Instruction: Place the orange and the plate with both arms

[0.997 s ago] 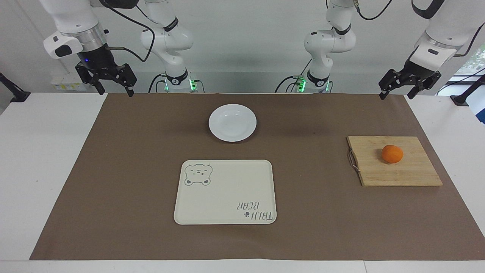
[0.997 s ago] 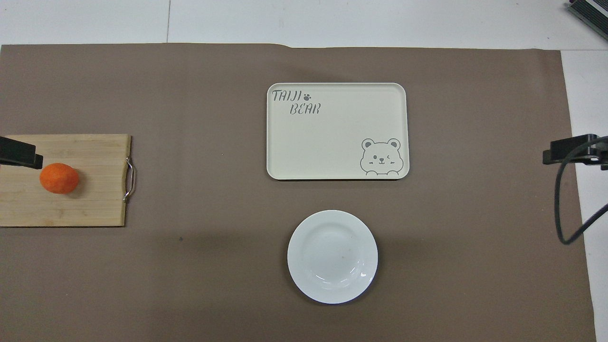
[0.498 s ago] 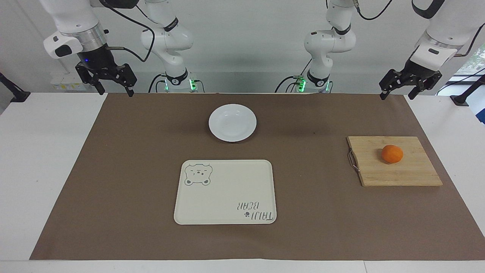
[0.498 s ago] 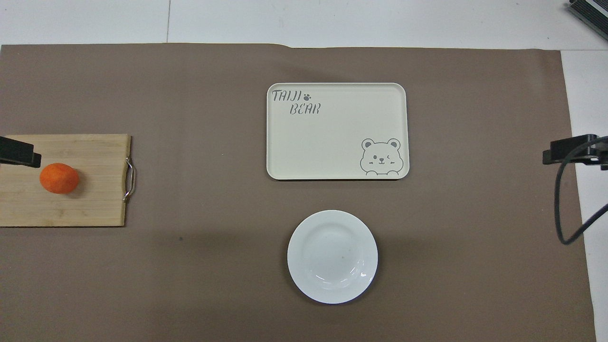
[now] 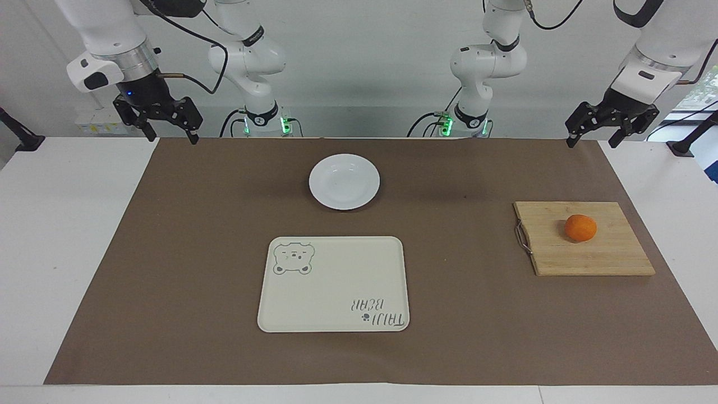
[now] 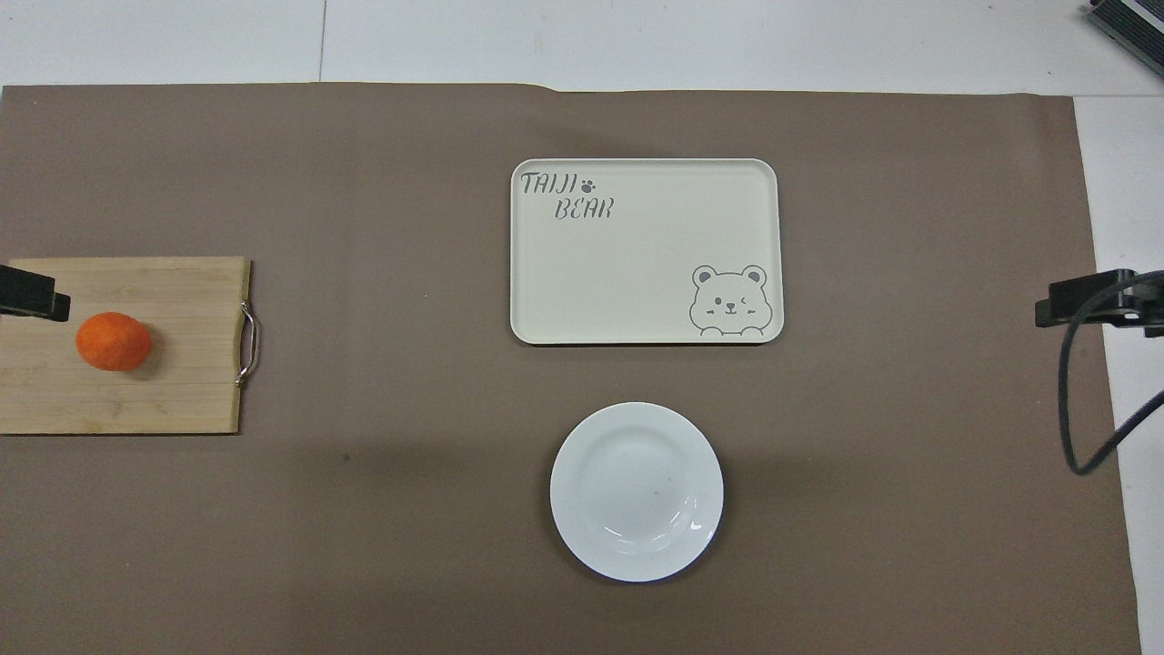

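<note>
saw a brown mat [image 6: 364, 546] spread over the white table [image 6: 637, 41]. found the orange [image 6: 113, 341] resting on a bamboo cutting board [image 6: 173, 300] at the left arm's end, with the board's metal handle [image 6: 248, 344] turned toward the middle. found the plate [image 6: 637, 491] bare on the mat, nearer to the robots than a cream tray [image 6: 637, 264] bearing a bear drawing and lettering; plate and tray just apart. caught only a dark tip of the left gripper [image 6: 32, 302] over the board's edge, just beside the orange, and a dark piece of the right gripper [image 6: 1087, 300] with a looping cable [image 6: 1068, 409] at the mat's edge toward the right arm's end.
</note>
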You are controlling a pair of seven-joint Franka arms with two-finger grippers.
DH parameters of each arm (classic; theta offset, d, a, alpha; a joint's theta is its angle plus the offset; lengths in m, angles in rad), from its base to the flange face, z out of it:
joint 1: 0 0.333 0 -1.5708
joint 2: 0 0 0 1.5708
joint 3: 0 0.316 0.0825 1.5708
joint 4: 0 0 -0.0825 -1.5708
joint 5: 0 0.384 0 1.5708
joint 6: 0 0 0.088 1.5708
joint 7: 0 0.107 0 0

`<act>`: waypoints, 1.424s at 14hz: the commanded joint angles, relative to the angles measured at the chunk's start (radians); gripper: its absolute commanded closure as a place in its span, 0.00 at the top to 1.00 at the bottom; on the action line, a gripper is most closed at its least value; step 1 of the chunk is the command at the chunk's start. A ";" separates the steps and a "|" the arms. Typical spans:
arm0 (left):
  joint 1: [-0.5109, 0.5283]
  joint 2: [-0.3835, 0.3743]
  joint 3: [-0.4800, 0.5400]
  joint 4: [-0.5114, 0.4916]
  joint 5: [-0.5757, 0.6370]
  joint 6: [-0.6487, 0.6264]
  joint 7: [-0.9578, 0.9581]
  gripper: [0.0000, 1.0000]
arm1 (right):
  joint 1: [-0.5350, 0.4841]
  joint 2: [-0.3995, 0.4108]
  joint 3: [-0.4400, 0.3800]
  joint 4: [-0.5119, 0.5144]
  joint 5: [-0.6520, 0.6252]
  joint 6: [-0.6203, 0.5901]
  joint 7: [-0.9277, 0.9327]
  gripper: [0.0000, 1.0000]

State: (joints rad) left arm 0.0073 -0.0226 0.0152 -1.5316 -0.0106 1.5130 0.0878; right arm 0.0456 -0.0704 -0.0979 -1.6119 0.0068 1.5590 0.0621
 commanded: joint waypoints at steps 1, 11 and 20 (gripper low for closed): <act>0.034 0.013 0.002 -0.009 -0.009 0.029 0.044 1.00 | -0.006 -0.026 0.004 -0.029 -0.014 0.004 -0.027 1.00; 0.149 0.096 0.005 -0.100 -0.037 0.248 0.240 1.00 | -0.013 -0.019 0.003 -0.019 -0.002 0.001 -0.025 1.00; 0.203 0.222 0.005 -0.215 -0.038 0.444 0.316 1.00 | -0.013 -0.022 0.001 -0.025 -0.013 0.003 -0.027 1.00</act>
State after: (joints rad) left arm 0.1926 0.1702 0.0276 -1.7216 -0.0327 1.8940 0.3787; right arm 0.0443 -0.0709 -0.1014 -1.6134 0.0064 1.5591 0.0605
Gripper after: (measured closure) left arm 0.000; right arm 0.000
